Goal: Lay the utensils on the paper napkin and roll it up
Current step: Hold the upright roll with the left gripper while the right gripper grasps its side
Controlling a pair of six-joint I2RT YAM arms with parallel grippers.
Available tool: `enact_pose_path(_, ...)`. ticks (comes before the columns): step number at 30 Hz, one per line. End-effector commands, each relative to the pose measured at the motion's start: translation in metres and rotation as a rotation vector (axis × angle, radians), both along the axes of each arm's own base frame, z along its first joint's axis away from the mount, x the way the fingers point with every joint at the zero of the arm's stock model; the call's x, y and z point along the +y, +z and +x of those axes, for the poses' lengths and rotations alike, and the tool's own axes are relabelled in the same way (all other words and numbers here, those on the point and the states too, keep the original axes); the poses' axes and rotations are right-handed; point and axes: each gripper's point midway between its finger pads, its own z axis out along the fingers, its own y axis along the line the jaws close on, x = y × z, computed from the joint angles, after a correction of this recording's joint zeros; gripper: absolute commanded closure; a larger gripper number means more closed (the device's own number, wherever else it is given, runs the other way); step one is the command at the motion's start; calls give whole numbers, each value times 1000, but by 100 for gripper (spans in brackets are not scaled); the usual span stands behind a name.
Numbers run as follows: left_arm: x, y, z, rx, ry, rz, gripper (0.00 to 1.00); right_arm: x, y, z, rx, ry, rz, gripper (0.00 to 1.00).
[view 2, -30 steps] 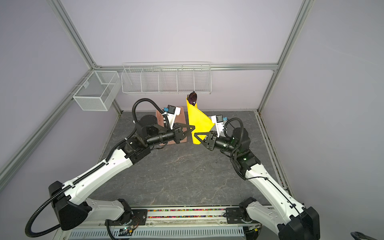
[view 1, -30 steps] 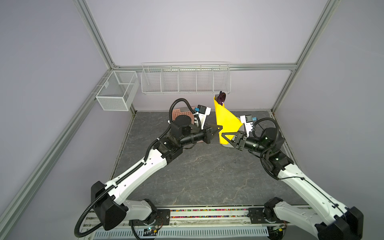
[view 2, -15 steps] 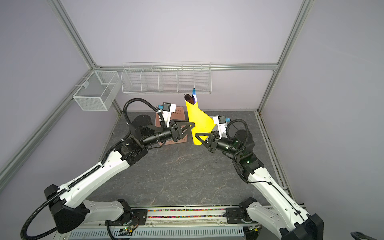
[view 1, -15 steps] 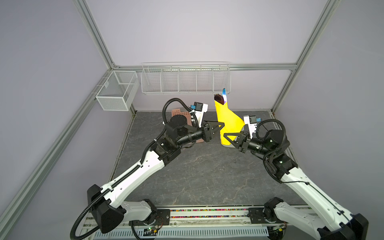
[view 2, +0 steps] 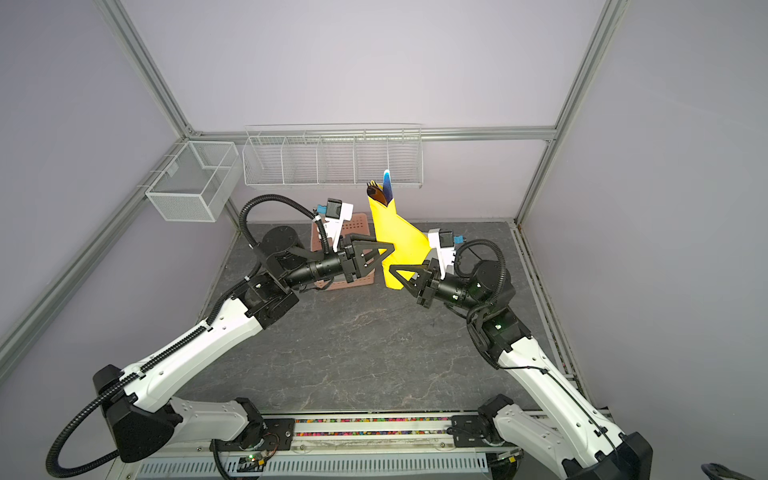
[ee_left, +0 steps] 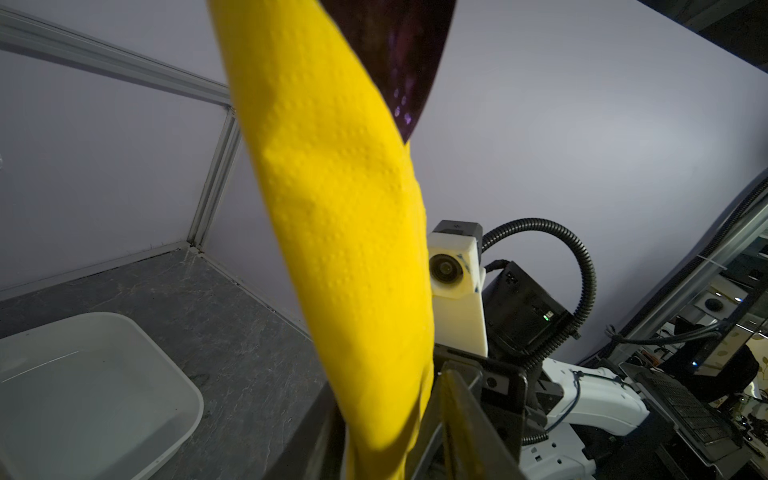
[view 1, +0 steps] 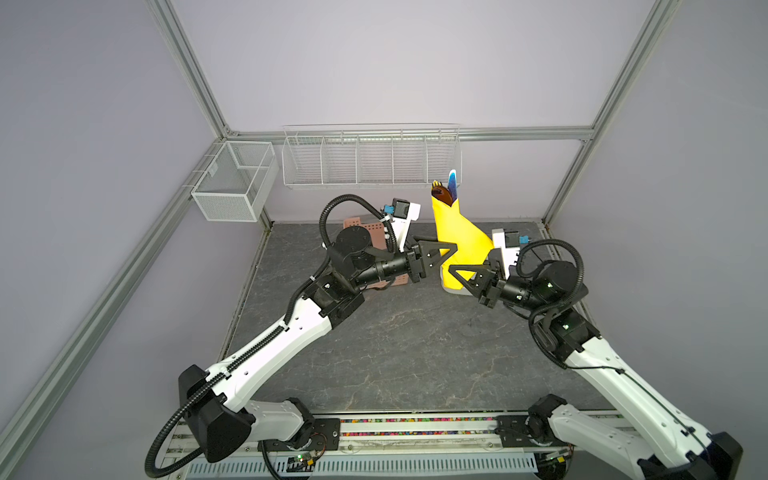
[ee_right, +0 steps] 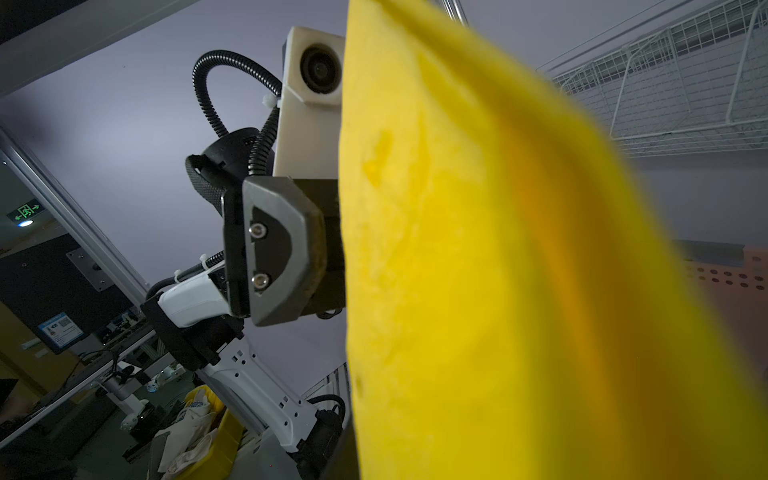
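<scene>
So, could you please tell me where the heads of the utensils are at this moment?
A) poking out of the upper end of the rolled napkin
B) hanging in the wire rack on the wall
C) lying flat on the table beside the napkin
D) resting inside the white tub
A: in a top view the dark heads of the utensils stick out of the top of the rolled paper napkin.

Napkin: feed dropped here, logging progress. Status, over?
Right fingers shut on napkin, low end; left fingers around it, grip unclear. Napkin loosely rolled, upright in air, utensils poking out top. Nothing blocking.
</scene>
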Motion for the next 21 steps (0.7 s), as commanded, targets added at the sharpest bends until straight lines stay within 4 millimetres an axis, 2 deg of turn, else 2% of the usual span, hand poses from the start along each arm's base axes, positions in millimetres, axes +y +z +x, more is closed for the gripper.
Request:
enact_pose_path(1,-1,24,-7,-40,-46,-54,62,-5,42,-19,-147,20,74,94)
enact_pose_path(6,-7,30,-11,-43,-97,-70,64,-3,43,-23,-153,37,74,94)
enact_pose_path(21,-10,33,-12,-64,-118,-72,93,-2,38,-21,-140,31,68,94)
